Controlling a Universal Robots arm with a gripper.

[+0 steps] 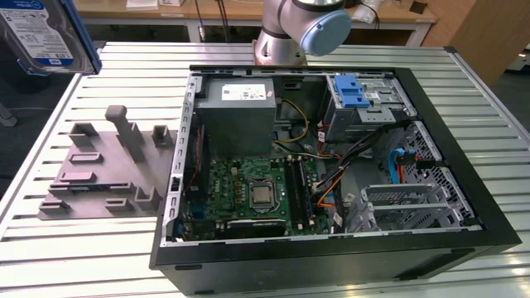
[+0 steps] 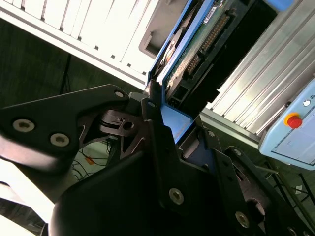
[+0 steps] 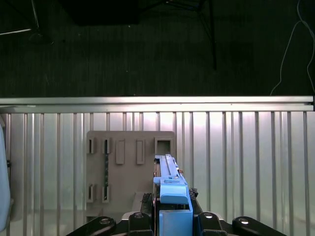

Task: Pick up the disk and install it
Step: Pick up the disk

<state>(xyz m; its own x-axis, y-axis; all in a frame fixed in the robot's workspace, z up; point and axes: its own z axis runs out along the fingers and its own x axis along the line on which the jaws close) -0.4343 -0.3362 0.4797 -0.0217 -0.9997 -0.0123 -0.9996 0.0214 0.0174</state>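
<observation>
Inside case (image 1: 331, 261), motherboard (image 1: 248, 189), disk (image 1: 41, 34) in claw (image 3: 172, 219)

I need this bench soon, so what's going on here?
The arm's end effector is shut on the disk and holds it up in the air, at the exterior view's left. The open computer case lies on the slatted table beside a grey fixture. The disk is not yet in the case.

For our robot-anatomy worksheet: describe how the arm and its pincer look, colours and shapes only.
The arm is a silver-grey tube with a rounded light-blue joint cap. The pincer is matte black, built of flat linkage plates fastened with silver bolts.
</observation>
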